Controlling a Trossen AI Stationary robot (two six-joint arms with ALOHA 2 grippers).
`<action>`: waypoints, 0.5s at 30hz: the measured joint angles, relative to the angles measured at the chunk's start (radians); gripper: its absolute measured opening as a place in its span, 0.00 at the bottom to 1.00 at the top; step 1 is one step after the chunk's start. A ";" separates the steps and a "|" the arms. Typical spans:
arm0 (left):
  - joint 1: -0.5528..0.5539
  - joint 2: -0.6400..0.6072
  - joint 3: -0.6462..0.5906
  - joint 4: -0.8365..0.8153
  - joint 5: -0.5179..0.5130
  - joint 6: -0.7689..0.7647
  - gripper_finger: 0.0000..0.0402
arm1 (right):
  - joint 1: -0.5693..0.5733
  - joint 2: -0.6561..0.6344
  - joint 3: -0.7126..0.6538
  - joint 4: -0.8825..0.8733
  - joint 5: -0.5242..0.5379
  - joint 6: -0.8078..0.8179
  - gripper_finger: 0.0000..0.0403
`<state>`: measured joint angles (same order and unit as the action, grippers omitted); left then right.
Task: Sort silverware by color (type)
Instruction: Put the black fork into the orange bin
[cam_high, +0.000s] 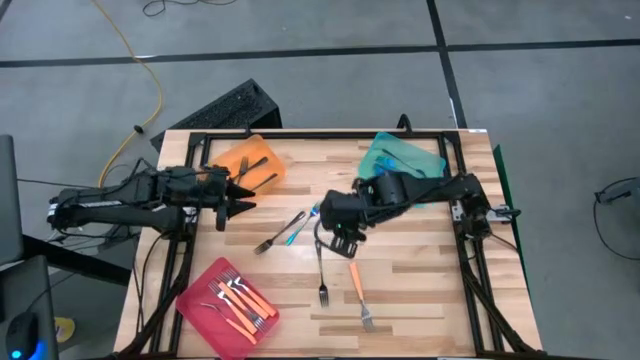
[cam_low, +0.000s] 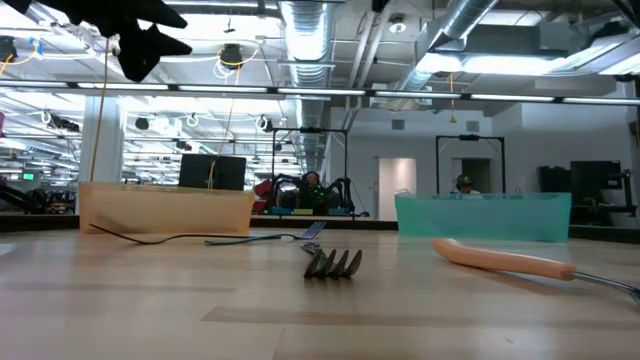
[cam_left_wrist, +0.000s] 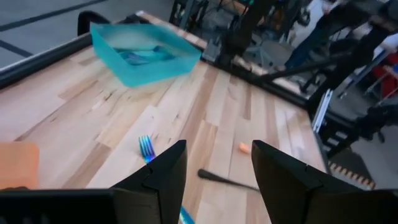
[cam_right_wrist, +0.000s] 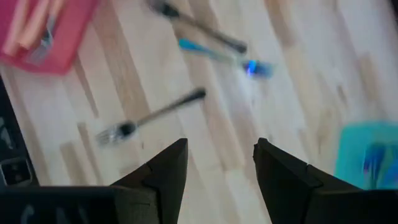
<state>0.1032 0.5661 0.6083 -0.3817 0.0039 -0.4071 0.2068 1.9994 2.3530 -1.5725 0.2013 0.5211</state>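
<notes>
Hiding overhead, blue forks (cam_left_wrist: 144, 56) fill teal tray (cam_left_wrist: 163, 68).

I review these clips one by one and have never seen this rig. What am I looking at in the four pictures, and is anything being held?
Two dark robot arms work at a pale wooden table. One picture looks straight down, one looks level across the tabletop, and two look out from the arms' wrists. The left pincer hovers beside the translucent orange tray; the right pincer hangs over loose forks at mid-table. Both are open and hold nothing. The pink tray holds orange-handled forks, and the teal tray holds blue ones. Four forks lie loose: two dark-handled, one blue-handled, one orange-handled.
</notes>
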 joint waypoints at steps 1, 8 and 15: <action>0.000 0.011 0.000 -0.002 0.005 0.008 0.42 | 0.014 0.002 -0.004 -0.001 0.005 0.031 0.51; 0.000 0.136 0.000 -0.004 0.042 0.072 0.42 | 0.116 0.003 -0.022 0.001 0.065 0.274 0.51; 0.000 0.248 0.000 -0.020 0.023 0.116 0.42 | 0.212 0.004 -0.024 0.001 0.234 0.565 0.51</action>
<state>0.1032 0.8138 0.6083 -0.4016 0.0265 -0.2908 0.4183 2.0029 2.3295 -1.5711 0.4357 1.0857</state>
